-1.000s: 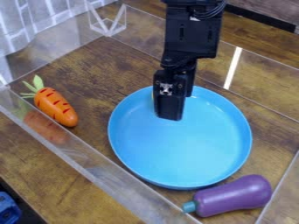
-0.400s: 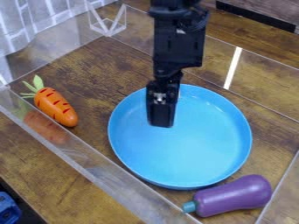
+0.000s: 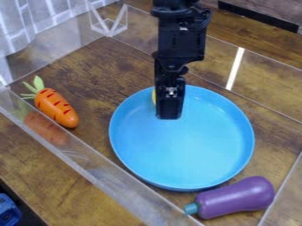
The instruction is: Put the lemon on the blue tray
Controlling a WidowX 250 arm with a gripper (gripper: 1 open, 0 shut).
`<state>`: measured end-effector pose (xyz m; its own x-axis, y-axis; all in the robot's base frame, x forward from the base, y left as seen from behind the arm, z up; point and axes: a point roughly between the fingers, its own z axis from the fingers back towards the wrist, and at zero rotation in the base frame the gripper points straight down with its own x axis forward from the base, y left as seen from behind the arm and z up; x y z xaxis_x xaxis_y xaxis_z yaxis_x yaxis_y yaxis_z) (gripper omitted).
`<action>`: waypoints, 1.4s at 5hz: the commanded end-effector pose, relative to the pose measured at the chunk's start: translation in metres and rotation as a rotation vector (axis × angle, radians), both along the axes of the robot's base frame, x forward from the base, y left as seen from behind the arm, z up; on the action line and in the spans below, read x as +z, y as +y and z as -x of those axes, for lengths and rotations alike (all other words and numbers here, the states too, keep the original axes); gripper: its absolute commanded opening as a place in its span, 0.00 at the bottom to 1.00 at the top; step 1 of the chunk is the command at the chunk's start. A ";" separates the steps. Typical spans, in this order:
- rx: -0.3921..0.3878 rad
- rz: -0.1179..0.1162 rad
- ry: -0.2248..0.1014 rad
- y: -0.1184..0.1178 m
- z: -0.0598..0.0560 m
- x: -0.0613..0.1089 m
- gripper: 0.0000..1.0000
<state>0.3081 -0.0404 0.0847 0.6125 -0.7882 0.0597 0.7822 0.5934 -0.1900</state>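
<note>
Noting gripper (image 3: 170, 104) shifted over blue tray (image 3: 207, 159) far rim, jaws spread; lemon (image 3: 154, 99) sliver peeking behind.

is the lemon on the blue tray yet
Cannot tell. Only a yellow sliver shows beside the tool, which hangs over the blue tray and hides whatever lies beneath it.

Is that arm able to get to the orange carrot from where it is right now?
Probably yes. The carrot lies uncovered on the table left of the blue tray, where the pincer hangs. Only the clear wall close beside it might crowd the pincer.
</note>
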 end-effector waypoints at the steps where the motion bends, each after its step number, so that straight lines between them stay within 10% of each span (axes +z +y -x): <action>1: 0.031 -0.001 -0.044 0.012 -0.011 0.015 1.00; 7: 0.424 -0.046 0.007 -0.014 -0.020 0.007 1.00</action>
